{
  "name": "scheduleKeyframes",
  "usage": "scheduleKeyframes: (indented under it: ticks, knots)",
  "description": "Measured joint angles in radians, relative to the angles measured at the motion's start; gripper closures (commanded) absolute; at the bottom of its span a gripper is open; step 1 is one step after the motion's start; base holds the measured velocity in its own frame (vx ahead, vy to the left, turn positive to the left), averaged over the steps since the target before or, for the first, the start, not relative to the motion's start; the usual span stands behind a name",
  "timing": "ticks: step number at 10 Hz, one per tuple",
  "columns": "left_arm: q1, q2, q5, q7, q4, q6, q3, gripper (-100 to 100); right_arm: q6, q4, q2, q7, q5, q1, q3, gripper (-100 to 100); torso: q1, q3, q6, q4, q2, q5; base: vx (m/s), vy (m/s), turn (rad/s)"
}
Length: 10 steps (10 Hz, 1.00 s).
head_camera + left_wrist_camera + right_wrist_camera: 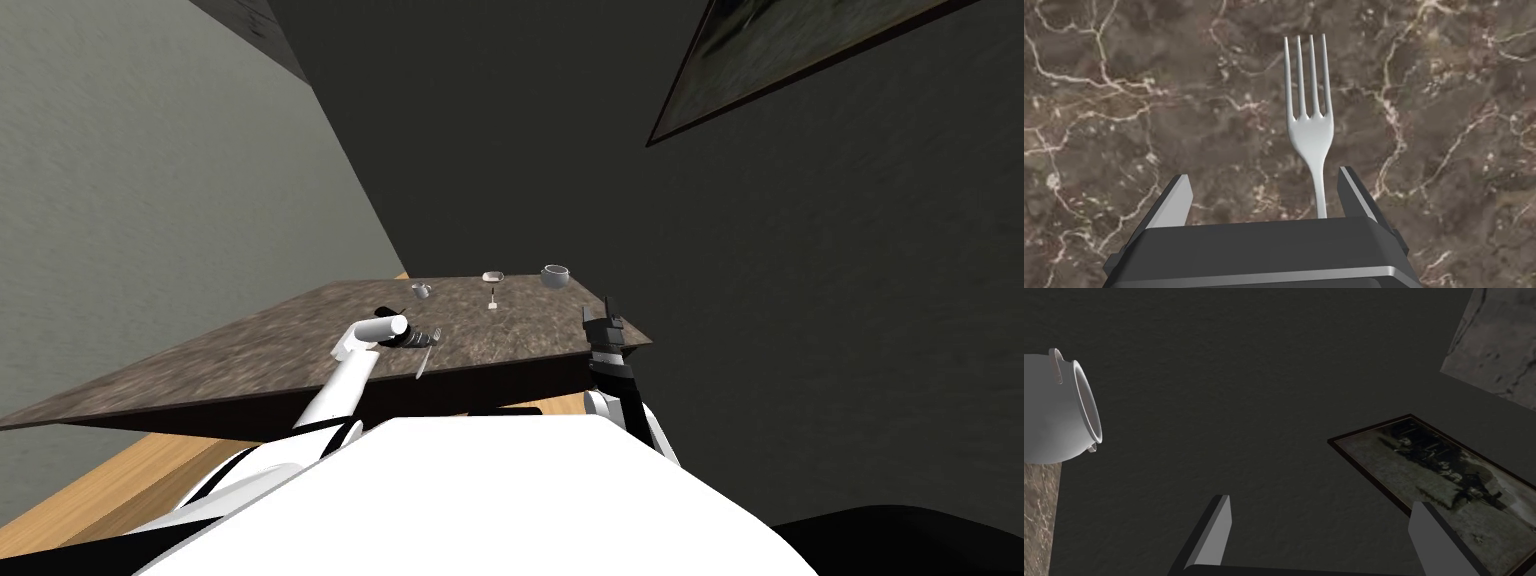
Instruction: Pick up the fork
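The fork (1310, 125) lies flat on the brown marbled surface (1124, 100), close to the surface's near edge in the head view. It is a slim, pale grey piece with four tines and a narrow neck that widens into the head. I judge it light and stiff, with nothing fragile about it, but smooth and thin, so it could slip or swivel between flat blades. It sits low on a hard top and gives little height to grip. The best hold looks to be across the narrow handle just behind the neck, squeezing its two side edges, with the blades brought right down to the surface.

The left hand (1263, 174) is over the fork and straddles its handle. Its two fingers (1174, 200) stand about a third of the picture apart, spread and holding nothing. The handle runs between them, off-centre, much nearer one blade than the other and touching neither as far as I can see. A small sideways shift would centre the fork before closing.

The right hand (1321, 502) is well apart from the fork, raised past the surface's edge, its blades spread wide and empty. A pale round pot (1059, 413) stands far from the fork
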Motion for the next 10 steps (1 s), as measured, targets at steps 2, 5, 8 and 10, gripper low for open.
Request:
scheduleKeyframes:
  ticks: [2, 5, 8, 10]
  knots:
    - [0.000, 0.000, 0.000, 0.000, 0.000, 0.000, 0.000, -100, 0.000, 0.000, 0.000, 0.000, 0.000, 0.000, 0.000, 0, 0.000, 0.000, 0.000, 0.000, 0.000, 0.000, -0.006, -0.001, -0.027]
    - [0.013, 0.019, 0.034, -0.047, 0.022, -0.011, 0.020, -100, 0.000, 0.000, 0.000, 0.000, 0.000, 0.000, 0.000, 0, -0.005, -0.002, -0.002, -0.001, -0.003, -0.001, 0.048, -0.078, 0.181]
    - [0.011, 0.025, 0.040, -0.068, 0.033, -0.014, 0.024, -100, 0.000, 0.000, 0.000, 0.000, 0.000, 0.000, 0.000, 0, 0.002, 0.000, -0.001, 0.000, 0.000, 0.000, -0.008, 0.011, -0.031]
    - [0.012, 0.025, 0.040, -0.067, 0.032, -0.014, 0.024, -100, 0.000, 0.000, 0.000, 0.000, 0.000, 0.000, 0.000, 0, 0.003, 0.000, -0.001, 0.000, 0.001, 0.000, -0.008, 0.011, -0.031]
